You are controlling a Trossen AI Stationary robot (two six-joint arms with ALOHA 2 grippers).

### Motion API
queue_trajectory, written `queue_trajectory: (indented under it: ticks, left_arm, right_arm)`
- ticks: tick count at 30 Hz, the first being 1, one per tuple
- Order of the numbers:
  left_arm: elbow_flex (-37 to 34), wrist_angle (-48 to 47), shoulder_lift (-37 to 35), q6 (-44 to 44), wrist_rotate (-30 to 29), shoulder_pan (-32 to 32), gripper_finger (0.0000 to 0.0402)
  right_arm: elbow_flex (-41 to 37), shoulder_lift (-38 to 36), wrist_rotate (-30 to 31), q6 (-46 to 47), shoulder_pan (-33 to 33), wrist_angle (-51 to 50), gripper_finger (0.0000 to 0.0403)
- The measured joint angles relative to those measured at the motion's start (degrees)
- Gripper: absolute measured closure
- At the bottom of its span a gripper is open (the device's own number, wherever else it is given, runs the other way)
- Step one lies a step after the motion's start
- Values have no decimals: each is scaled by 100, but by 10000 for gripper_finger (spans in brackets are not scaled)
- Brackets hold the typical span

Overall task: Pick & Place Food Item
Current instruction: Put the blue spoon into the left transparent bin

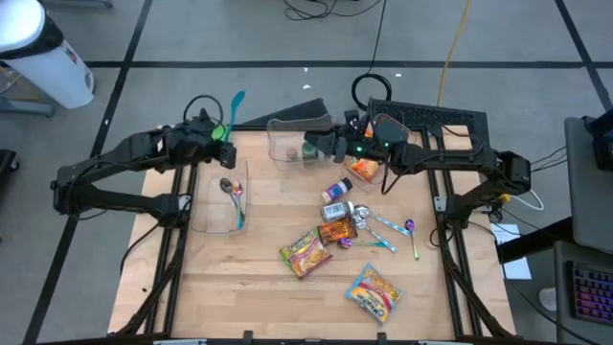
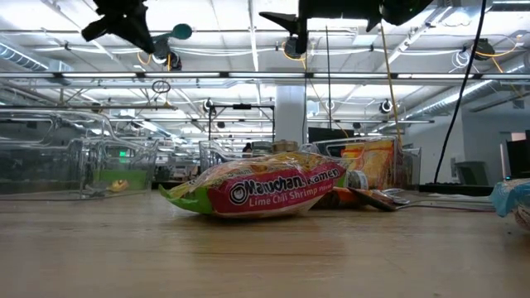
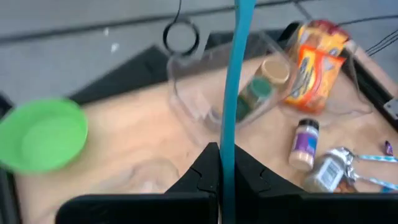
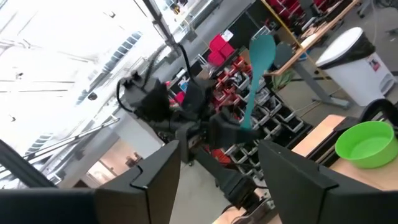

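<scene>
Your left gripper is clamped tight on a long teal plastic spatula, held high near the green plastic bowl; swing it carelessly and it could strike the clear plastic bin. Your right gripper hangs over that bin, jaws apart and empty, and a jar with a tan lid lies inside the bin below. The ramen packet lying on the wooden table reads "Maruchan Ramen, Lime Chili Shrimp".
</scene>
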Motion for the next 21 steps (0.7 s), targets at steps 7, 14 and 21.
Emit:
queue_trajectory:
  ticks: [7, 14, 21]
  left_arm:
    - [-155, -668, 92, -737, 111, -321, 391]
    - [-681, -1274, 93, -1881, 322, -904, 391]
    - [-1541, -1121, 92, -3366, 550, -1698, 391]
  right_arm:
    - [0, -1, -15, -231, -173, -20, 197]
    - [0, -53, -521, -303, -331, -201, 198]
    - [-9, -211, -1519, -302, -580, -356, 198]
